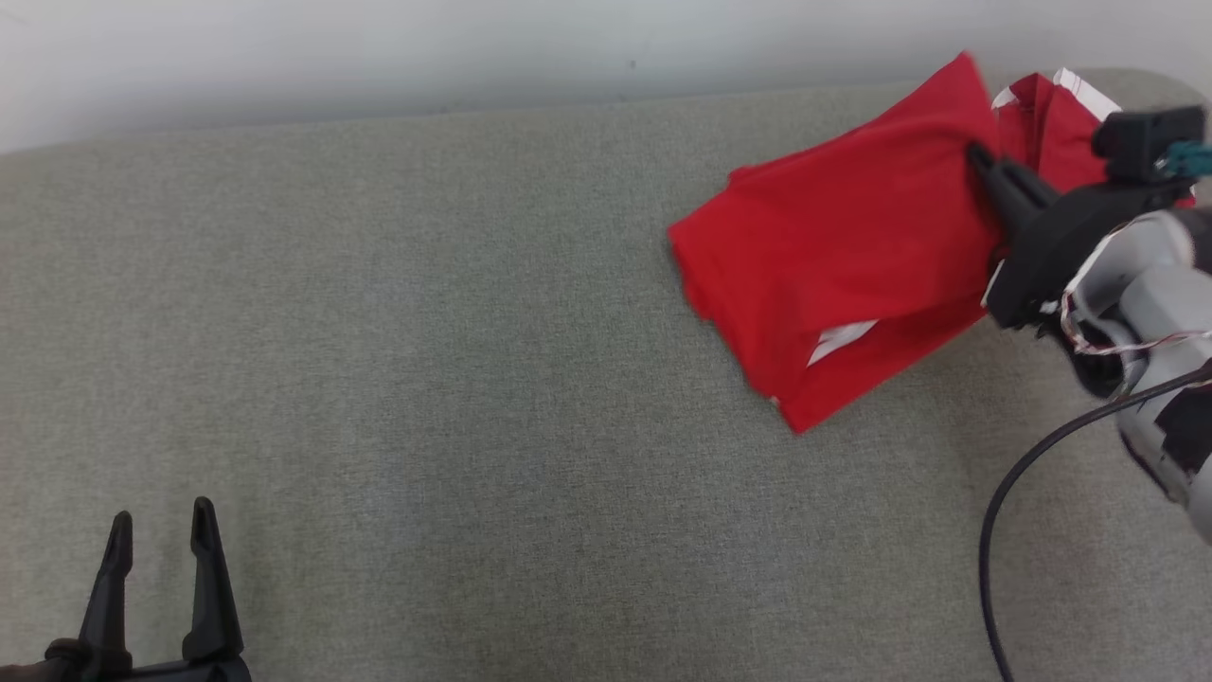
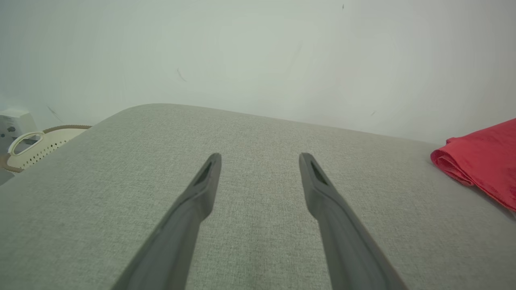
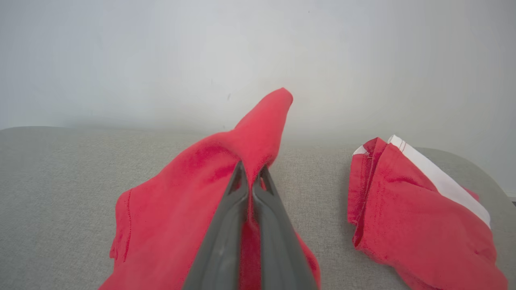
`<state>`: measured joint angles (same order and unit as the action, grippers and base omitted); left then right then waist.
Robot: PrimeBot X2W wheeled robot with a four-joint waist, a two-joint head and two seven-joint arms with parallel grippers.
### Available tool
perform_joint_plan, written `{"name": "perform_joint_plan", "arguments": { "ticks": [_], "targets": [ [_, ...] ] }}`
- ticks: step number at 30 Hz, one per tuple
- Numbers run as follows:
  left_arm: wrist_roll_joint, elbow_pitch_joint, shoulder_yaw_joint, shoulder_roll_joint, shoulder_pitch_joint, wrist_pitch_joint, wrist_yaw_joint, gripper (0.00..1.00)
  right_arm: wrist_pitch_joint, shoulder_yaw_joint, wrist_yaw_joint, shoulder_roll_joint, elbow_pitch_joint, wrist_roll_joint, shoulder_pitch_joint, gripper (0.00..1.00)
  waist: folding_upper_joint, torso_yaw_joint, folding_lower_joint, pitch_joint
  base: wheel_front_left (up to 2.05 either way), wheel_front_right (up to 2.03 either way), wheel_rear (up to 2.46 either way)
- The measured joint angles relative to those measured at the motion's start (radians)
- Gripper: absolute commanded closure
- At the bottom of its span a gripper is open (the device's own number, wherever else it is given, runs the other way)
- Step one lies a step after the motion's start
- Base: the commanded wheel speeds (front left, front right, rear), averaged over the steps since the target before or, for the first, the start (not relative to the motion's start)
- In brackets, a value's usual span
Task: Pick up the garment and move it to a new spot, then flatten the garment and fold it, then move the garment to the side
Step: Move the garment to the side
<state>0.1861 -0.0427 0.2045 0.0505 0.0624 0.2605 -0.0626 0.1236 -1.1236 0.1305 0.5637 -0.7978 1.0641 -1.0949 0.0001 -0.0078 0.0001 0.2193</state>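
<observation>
A red garment with a bit of white trim sits folded at the far right of the grey padded table. My right gripper is shut on its upper edge, and a peak of red cloth rises past the closed fingertips in the right wrist view. The garment hangs to either side of the fingers. My left gripper stands open at the near left, low over bare fabric, its fingers holding nothing. The garment's rolled edge shows at the right of the left wrist view.
A second red bundle with a white stripe lies just right of the held cloth, near the table's rounded far right corner. A pale wall runs behind the table. A white perforated basket stands beyond the left end. A black cable hangs from my right arm.
</observation>
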Motion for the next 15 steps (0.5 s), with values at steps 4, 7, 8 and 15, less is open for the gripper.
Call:
{"name": "perform_joint_plan", "arguments": {
  "ticks": [4, 7, 8, 15],
  "targets": [
    [-0.01, -0.005, 0.012, 0.0, 0.006, 0.0, -0.012, 0.0, 0.0, 0.001, 0.0, 0.024, -0.019, 0.0, -0.05, 1.0, 0.0, -0.012, 0.0, 0.025, 0.0, 0.0, 0.0],
    [-0.013, -0.014, 0.017, 0.0, 0.008, 0.0, -0.015, 0.0, -0.001, -0.004, 0.0, 0.038, -0.03, -0.007, -0.087, 1.0, 0.0, -0.02, 0.0, 0.04, 0.0, 0.0, 0.0],
    [-0.016, -0.019, 0.02, 0.0, 0.009, 0.0, -0.016, 0.0, -0.002, -0.006, 0.0, 0.044, -0.033, -0.01, -0.1, 1.0, 0.0, -0.022, 0.0, 0.045, 0.0, 0.0, 0.0],
    [-0.038, -0.047, 0.041, 0.001, 0.021, 0.0, -0.025, 0.0, -0.02, -0.017, 0.0, 0.095, -0.07, -0.027, -0.194, 1.0, 0.0, -0.033, 0.0, 0.086, 0.0, 0.0, 0.0]
  ]
}}
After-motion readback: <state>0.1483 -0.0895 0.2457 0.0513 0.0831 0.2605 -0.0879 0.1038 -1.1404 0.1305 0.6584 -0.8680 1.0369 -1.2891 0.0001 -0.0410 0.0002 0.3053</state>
